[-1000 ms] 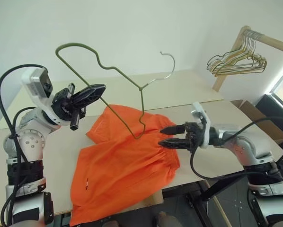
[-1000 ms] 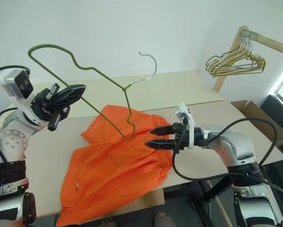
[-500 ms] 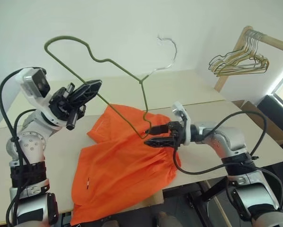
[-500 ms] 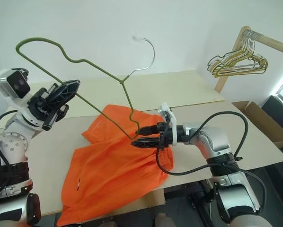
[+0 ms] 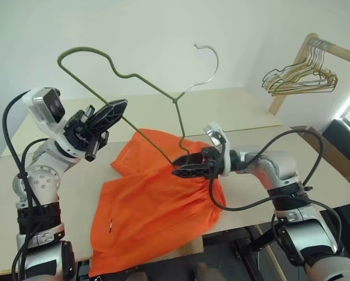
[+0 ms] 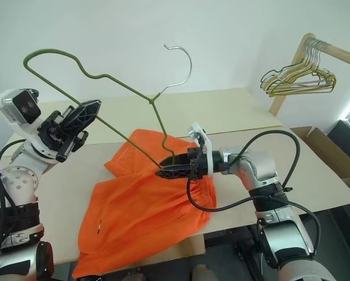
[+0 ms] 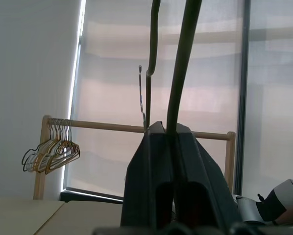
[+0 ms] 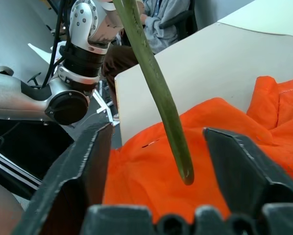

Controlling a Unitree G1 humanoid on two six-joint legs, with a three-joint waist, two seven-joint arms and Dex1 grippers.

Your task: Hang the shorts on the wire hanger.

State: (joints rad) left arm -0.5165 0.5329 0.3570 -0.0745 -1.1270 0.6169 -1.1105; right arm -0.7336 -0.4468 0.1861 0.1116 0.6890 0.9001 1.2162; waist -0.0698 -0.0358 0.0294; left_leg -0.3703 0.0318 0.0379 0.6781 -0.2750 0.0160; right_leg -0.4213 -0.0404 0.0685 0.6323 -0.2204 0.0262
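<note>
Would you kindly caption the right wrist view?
Right hand open around the wire hanger end, above the orange shorts.

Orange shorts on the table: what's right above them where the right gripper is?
The thin olive-green wire hanger, clamped in the left gripper, dips its lower corner between the right gripper's open fingers, above the bright orange fabric shorts. The tabletop beneath the shorts is hidden.

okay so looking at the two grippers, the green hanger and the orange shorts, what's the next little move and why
Probably close the right gripper on the wire hanger. The hanger's lower bend hangs between its open fingers, just above the shorts, while the left gripper clamps the far wire. A second grip would likely steady it for threading.
</note>
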